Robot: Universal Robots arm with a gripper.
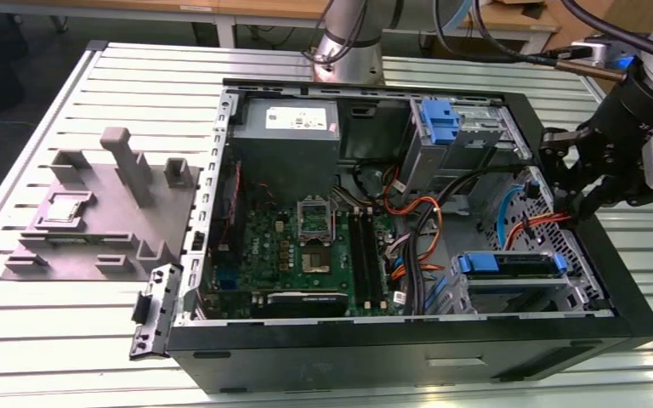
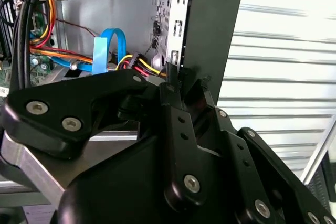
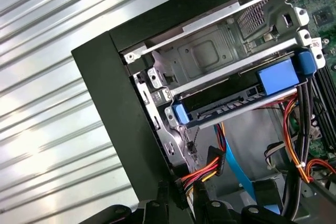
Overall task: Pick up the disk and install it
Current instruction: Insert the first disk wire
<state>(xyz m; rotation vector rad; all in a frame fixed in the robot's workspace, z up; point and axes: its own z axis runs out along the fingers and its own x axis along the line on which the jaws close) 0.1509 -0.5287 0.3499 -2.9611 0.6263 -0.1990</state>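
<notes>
**First:** Pincer [image 1: 567, 183] sits low at the computer case's [image 1: 627, 297] wall on the exterior view's right, just above a bundle of orange cables [image 1: 530, 225]. Wide or narrow? I can't tell from where I stand, though I see nothing blue in it

**Second:** And the disk?

**First:** Look at the drive cage [image 1: 462, 293] near that wall. The disk [image 1: 508, 263] stands on edge in it, its blue carrier's narrow side facing up; in the first wrist view it shows as a black strip with blue ends [image 3: 241, 95] sitting square between the metal rails. I'd judge the installing step is at its end, or close to it

**Second:** So what does any move from here call for?

**First:** Care more than force, I reckon. Case wall on one side, cables and a blue ribbon [image 1: 506, 212] just beside, cage edge near. Open room is straight up, or out over the slatted bench [image 1: 54, 314]. The other blue carrier [image 1: 442, 123] stands well apart at the far bay
</notes>
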